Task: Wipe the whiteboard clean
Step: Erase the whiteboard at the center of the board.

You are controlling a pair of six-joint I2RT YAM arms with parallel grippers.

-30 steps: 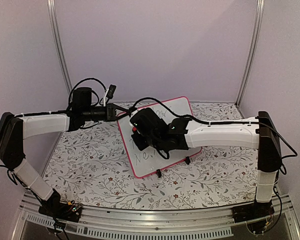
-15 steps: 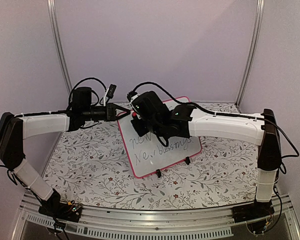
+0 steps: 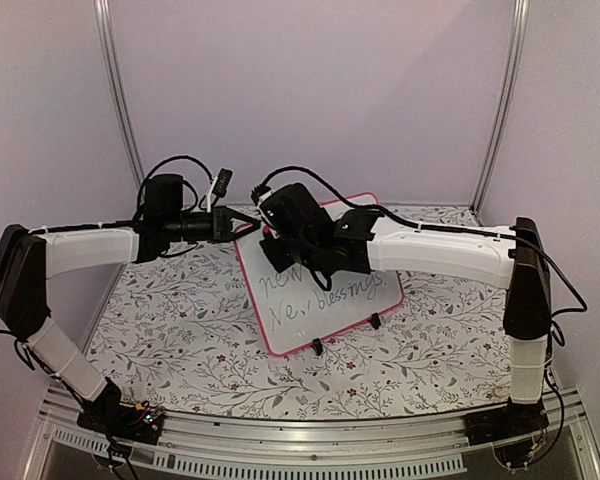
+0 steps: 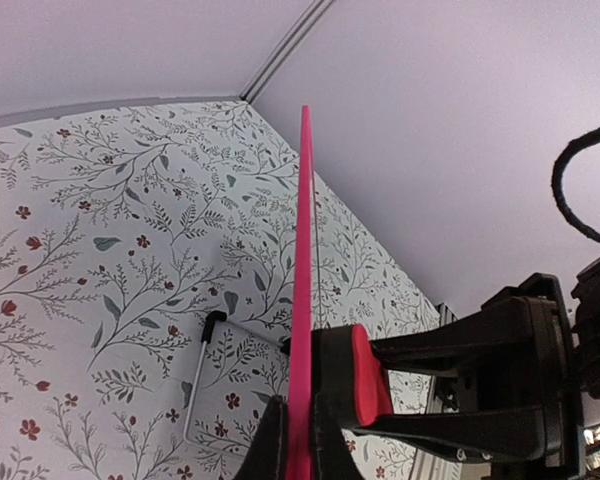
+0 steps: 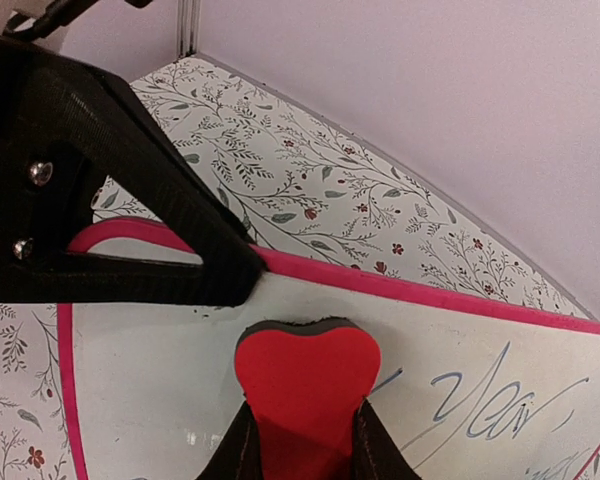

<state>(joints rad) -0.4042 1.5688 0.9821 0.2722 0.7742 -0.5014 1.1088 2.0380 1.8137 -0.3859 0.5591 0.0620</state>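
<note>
The left pincer (image 4: 298, 445) is pinched tight on the thin pink rim of the glossy white rectangular whiteboard (image 3: 310, 325). The board stands tilted on small black clip feet (image 3: 320, 347) over the floral-printed surface (image 3: 180, 320). Dark handwriting (image 3: 320, 300) runs across its face. The right pincer (image 5: 305, 440) grips a red heart-shaped foam eraser (image 5: 305, 375), pressed to the board near its upper left corner. A second ago that eraser sat slightly lower, still near the board's left edge, hiding the writing.
</note>
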